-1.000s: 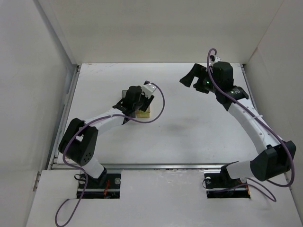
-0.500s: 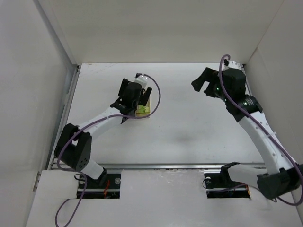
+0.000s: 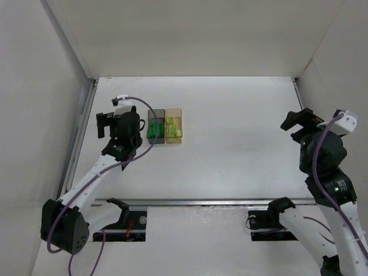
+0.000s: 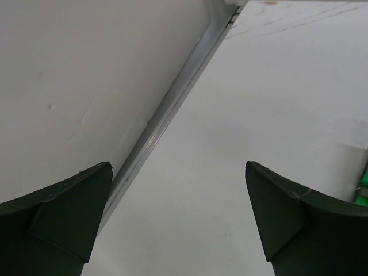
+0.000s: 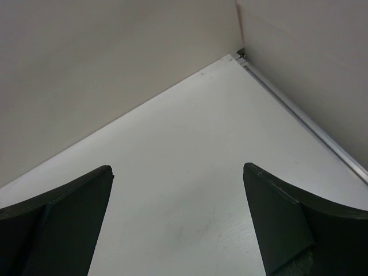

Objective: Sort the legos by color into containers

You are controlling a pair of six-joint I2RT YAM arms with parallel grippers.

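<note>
Two adjoining containers sit left of the table's middle: a smoky grey one (image 3: 155, 118) holding dark green legos (image 3: 152, 131), and an amber one (image 3: 174, 118) holding pale yellow-green legos (image 3: 172, 129). My left gripper (image 3: 103, 125) hangs just left of the grey bin, open and empty, facing the left wall. In the left wrist view the left gripper (image 4: 178, 172) shows only bare table between its fingers, and a sliver of green lego (image 4: 363, 192) at the right edge. My right gripper (image 3: 298, 119) is far right, open and empty; the right wrist view shows the right gripper (image 5: 177, 172) over bare table.
A metal rail (image 4: 172, 109) runs along the table's left edge under the white side wall. The enclosure's far right corner (image 5: 238, 54) lies ahead of the right gripper. White walls close the table on three sides.
The left gripper opened and drew back leftward off the containers, which now show fully. The right arm swung back toward the right wall and nearer the front.
</note>
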